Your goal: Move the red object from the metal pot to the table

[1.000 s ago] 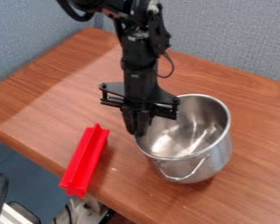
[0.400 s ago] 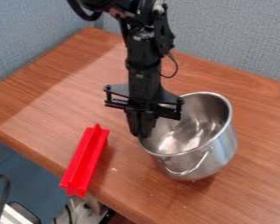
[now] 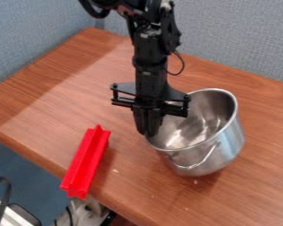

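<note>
The red object (image 3: 85,161), a long grooved plastic bar, lies flat on the table (image 3: 61,88) near its front edge, left of the metal pot (image 3: 215,150). The shiny pot stands at the right and looks slightly tipped, with its wire handle hanging at the front. My gripper (image 3: 150,131) points straight down at the pot's left rim, its fingers shut together with nothing visible between them. The fingertips overlap the rim, and I cannot tell whether they touch it. The gripper is well clear of the red bar.
The table's dark rounded front edge (image 3: 38,152) runs diagonally just beside the red bar. A blue wall (image 3: 244,35) stands behind the table. Dark and white clutter (image 3: 85,214) sits below the front edge.
The pot has shifted slightly to the right and tipped a little, with the shut gripper staying at its left rim. The red bar has not moved.
</note>
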Available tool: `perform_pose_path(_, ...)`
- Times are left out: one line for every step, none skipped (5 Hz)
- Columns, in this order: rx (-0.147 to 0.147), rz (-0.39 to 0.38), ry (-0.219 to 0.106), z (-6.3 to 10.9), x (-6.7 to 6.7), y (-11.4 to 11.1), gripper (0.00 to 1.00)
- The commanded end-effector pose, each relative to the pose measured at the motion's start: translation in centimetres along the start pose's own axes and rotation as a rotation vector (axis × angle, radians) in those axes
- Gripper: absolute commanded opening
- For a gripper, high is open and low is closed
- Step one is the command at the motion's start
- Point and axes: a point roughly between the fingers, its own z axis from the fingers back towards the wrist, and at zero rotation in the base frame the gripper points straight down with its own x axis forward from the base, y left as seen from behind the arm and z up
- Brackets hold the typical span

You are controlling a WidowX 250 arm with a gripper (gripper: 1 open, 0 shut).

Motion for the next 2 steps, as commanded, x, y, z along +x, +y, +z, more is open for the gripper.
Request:
perform_pose_path(0.03,0.002,0.073,-2.38,-0.46,-0.31,0.0)
perform_pose_path(0.036,0.001,0.074,-2.65,-0.24,-0.33,0.0)
